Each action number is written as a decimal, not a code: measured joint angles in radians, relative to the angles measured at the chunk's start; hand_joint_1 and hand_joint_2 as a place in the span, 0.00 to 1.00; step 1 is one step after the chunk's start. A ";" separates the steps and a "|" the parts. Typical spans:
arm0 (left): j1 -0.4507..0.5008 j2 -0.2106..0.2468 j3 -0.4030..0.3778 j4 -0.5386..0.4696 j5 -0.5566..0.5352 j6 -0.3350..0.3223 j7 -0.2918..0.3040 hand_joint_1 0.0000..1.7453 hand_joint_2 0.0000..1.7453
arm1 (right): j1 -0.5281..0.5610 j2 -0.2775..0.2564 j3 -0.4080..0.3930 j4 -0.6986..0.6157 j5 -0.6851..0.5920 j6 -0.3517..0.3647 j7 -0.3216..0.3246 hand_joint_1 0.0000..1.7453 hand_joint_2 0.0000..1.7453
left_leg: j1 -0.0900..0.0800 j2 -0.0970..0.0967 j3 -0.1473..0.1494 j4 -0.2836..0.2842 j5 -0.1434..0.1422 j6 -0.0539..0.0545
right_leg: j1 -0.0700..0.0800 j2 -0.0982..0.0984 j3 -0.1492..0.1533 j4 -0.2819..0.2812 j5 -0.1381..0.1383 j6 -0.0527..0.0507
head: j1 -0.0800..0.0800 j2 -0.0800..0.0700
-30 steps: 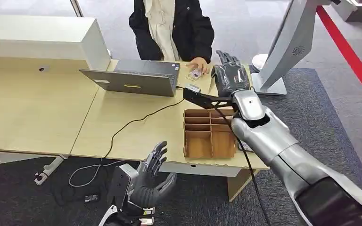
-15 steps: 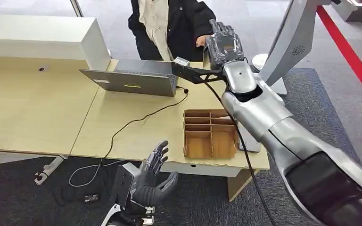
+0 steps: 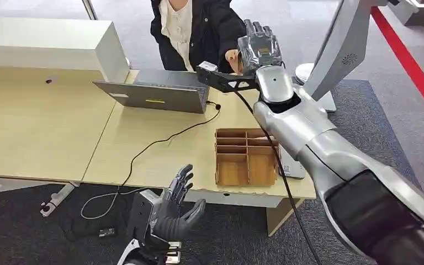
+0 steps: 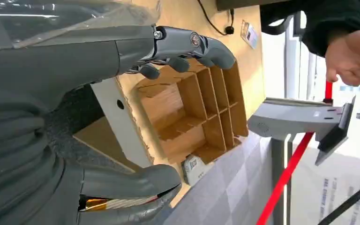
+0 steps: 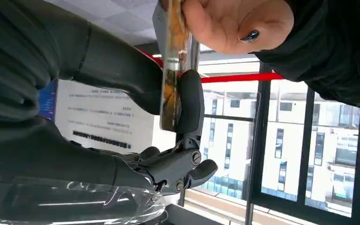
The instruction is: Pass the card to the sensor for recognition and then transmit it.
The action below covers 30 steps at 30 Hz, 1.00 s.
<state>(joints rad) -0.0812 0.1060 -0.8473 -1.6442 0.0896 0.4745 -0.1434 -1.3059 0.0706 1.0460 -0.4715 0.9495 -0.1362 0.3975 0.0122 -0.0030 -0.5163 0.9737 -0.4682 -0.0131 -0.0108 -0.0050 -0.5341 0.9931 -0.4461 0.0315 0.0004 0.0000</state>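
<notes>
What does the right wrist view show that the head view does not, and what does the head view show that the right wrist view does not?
The right wrist view alone shows the card edge-on, pinched between the right robot hand's thumb and a finger, with the person's hand gripping its other end. The head view alone shows the laptop, the wooden organizer on the desk, and the left robot hand with its fingers apart, holding nothing, below the desk edge. Both show the right robot hand meeting the person's hand.
</notes>
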 joint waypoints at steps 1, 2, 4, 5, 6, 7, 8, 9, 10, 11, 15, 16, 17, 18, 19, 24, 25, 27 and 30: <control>0.000 0.001 0.000 0.000 0.000 0.005 0.000 0.00 1.00 | 0.000 0.001 0.001 0.005 0.000 0.000 0.000 1.00 1.00 | 0.000 0.000 0.000 0.000 0.000 0.000 | 0.000 0.000 0.000 0.000 0.000 0.000 | 0.000 0.000; 0.000 0.001 0.000 0.000 0.000 0.011 0.000 0.00 1.00 | 0.000 0.003 0.001 0.010 -0.001 0.000 0.000 1.00 1.00 | 0.000 0.000 0.000 0.000 0.000 0.000 | 0.000 0.000 0.000 0.000 0.000 0.000 | 0.000 0.000; 0.000 0.003 0.000 0.000 0.002 0.018 0.000 0.00 1.00 | 0.000 0.006 0.002 0.019 -0.002 0.000 0.000 1.00 1.00 | 0.000 0.000 0.000 0.000 0.000 0.000 | 0.000 0.000 0.000 0.000 0.000 0.000 | 0.000 0.000; 0.000 0.005 0.000 0.000 0.002 0.020 0.000 0.00 1.00 | 0.000 0.008 0.002 0.023 -0.003 0.000 0.000 1.00 1.00 | 0.000 0.000 0.000 0.000 0.000 0.000 | 0.000 0.000 0.000 0.000 0.000 0.000 | 0.000 0.000; 0.000 0.005 0.000 0.000 0.003 0.023 0.000 0.00 1.00 | 0.000 0.008 0.002 0.027 -0.003 0.000 0.000 1.00 1.00 | 0.000 0.000 0.000 0.000 0.000 0.000 | 0.000 0.000 0.000 0.000 0.000 0.000 | 0.000 0.000; 0.000 0.007 0.000 0.000 0.003 0.024 0.000 0.00 1.00 | 0.000 0.008 0.002 0.031 -0.006 0.001 0.000 1.00 1.00 | 0.000 0.000 0.000 0.000 0.000 0.000 | 0.000 0.000 0.000 0.000 0.000 0.000 | 0.000 0.000; 0.000 0.008 0.000 0.000 0.004 0.024 0.000 0.00 1.00 | 0.000 0.008 0.002 0.034 -0.008 0.002 0.000 1.00 1.00 | 0.000 0.000 0.000 0.000 0.000 0.000 | 0.000 0.000 0.000 0.000 0.000 0.000 | 0.000 0.000; 0.000 0.008 0.000 -0.001 0.004 0.024 0.000 0.00 1.00 | 0.001 0.008 0.002 0.039 -0.008 0.002 0.000 1.00 1.00 | 0.000 0.000 0.000 0.000 0.000 0.000 | 0.000 0.000 0.000 0.000 0.000 0.000 | 0.000 0.000; 0.000 0.009 0.000 -0.001 0.005 0.024 0.000 0.00 1.00 | 0.001 0.008 0.002 0.042 -0.009 0.002 0.000 0.24 1.00 | 0.000 0.000 0.000 0.000 0.000 0.000 | 0.000 0.000 0.000 0.000 0.000 0.000 | 0.000 0.000; 0.000 0.009 0.000 -0.001 0.005 0.024 0.000 0.00 1.00 | 0.002 0.008 0.002 0.046 -0.011 0.003 0.000 0.00 1.00 | 0.000 0.000 0.000 0.000 0.000 0.000 | 0.000 0.000 0.000 0.000 0.000 0.000 | 0.000 0.000; -0.001 0.010 0.000 -0.001 0.009 0.023 0.000 0.00 1.00 | 0.004 0.007 0.003 0.059 -0.011 0.000 0.000 0.00 1.00 | 0.000 0.000 0.000 0.000 0.000 0.000 | 0.000 0.000 0.000 0.000 0.000 0.000 | 0.000 0.000; -0.001 0.010 0.000 -0.001 0.009 0.021 0.000 0.00 1.00 | 0.006 0.007 0.003 0.061 -0.013 -0.005 0.000 0.00 1.00 | 0.000 0.000 0.000 0.000 0.000 0.000 | 0.000 0.000 0.000 0.000 0.000 0.000 | 0.000 0.000; -0.001 0.010 0.000 -0.001 0.009 0.021 0.000 0.00 1.00 | 0.007 0.006 0.003 0.063 -0.016 -0.013 -0.001 0.00 1.00 | 0.000 0.000 0.000 0.000 0.000 0.000 | 0.000 0.000 0.000 0.000 0.000 0.000 | 0.000 0.000; -0.001 0.010 0.000 -0.001 0.009 0.019 0.000 0.00 1.00 | 0.008 0.006 0.003 0.065 -0.024 -0.028 -0.006 0.00 1.00 | 0.000 0.000 0.000 0.000 0.000 0.000 | 0.000 0.000 0.000 0.000 0.000 0.000 | 0.000 0.000; -0.001 0.010 0.000 -0.001 0.008 0.017 0.000 0.00 1.00 | 0.009 0.005 0.002 0.065 -0.036 -0.045 -0.011 0.00 1.00 | 0.000 0.000 0.000 0.000 0.000 0.000 | 0.000 0.000 0.000 0.000 0.000 0.000 | 0.000 0.000; -0.001 0.010 0.000 -0.001 -0.004 0.012 0.002 0.00 1.00 | 0.010 0.002 -0.011 0.063 -0.103 -0.168 -0.058 0.00 1.00 | 0.000 0.000 0.000 0.000 0.000 0.000 | 0.000 0.000 0.000 0.000 0.000 0.000 | 0.000 0.000; -0.001 0.010 0.000 -0.001 -0.007 0.012 0.003 0.00 1.00 | 0.011 0.002 -0.016 0.062 -0.122 -0.201 -0.080 0.00 1.00 | 0.000 0.000 0.000 0.000 0.000 0.000 | 0.000 0.000 0.000 0.000 0.000 0.000 | 0.000 0.000; -0.001 0.010 0.000 -0.001 -0.010 0.018 0.005 0.00 1.00 | 0.018 0.000 -0.028 0.048 -0.160 -0.259 -0.115 0.00 1.00 | 0.000 0.000 0.000 0.000 0.000 0.000 | 0.000 0.000 0.000 0.000 0.000 0.000 | 0.000 0.000; -0.001 0.010 0.000 -0.001 -0.011 0.026 0.006 0.00 1.00 | 0.040 -0.005 -0.050 0.012 -0.228 -0.333 -0.163 0.00 1.00 | 0.000 0.000 0.000 0.000 0.000 0.000 | 0.000 0.000 0.000 0.000 0.000 0.000 | 0.000 0.000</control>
<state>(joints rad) -0.0821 0.1160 -0.8473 -1.6449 0.0786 0.5005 -0.1377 -1.2659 0.0660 0.9956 -0.4596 0.7218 -0.4688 0.2347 0.0123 -0.0028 -0.5158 0.9737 -0.4682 -0.0132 -0.0106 -0.0050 -0.5342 0.9931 -0.4461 0.0315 0.0004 0.0000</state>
